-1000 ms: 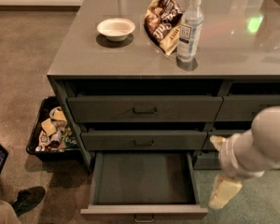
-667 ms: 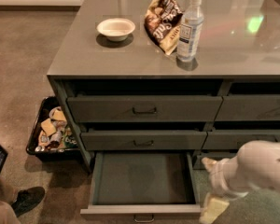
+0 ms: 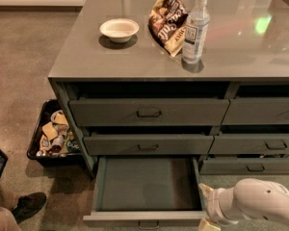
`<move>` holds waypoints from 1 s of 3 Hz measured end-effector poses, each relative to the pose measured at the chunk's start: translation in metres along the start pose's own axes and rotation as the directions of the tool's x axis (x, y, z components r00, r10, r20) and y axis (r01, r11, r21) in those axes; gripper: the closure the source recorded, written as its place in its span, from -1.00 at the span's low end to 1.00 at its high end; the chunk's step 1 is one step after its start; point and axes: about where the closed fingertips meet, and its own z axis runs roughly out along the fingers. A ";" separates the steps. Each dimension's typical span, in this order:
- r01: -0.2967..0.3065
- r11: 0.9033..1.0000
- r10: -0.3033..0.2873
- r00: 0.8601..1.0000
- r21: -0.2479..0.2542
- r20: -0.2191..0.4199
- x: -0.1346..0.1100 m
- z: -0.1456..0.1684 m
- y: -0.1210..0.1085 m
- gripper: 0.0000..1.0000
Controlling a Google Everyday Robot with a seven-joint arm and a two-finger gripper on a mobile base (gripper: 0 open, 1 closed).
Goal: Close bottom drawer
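The robot's smooth, rounded off-white plastic arm (image 3: 262, 203) has a bulbous, capsule-like shell with a few tiny dark dots scattered over its upper surface. Its underside falls into grey shadow. A shorter, ringed white wrist segment narrows from it to the pale cream gripper (image 3: 208, 208), which is low in the view, right of centre, at the bottom edge.

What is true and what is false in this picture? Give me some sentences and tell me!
1. The bottom drawer is pulled open. True.
2. The water bottle lies on its side. False: it stands upright on the countertop.
3. The claw is low down beside the open drawer's front corner. True.
4. The white bowl sits on the floor. False: it is on the countertop, left of the snack bag.
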 end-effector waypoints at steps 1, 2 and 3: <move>0.000 1.000 0.000 1.000 0.000 0.000 0.000 0.000 0.000 -1.00; -0.007 1.000 0.007 1.000 -0.003 0.013 0.001 -0.001 0.000 -1.00; -0.013 1.000 0.013 0.999 -0.001 0.046 0.020 0.023 -0.019 -1.00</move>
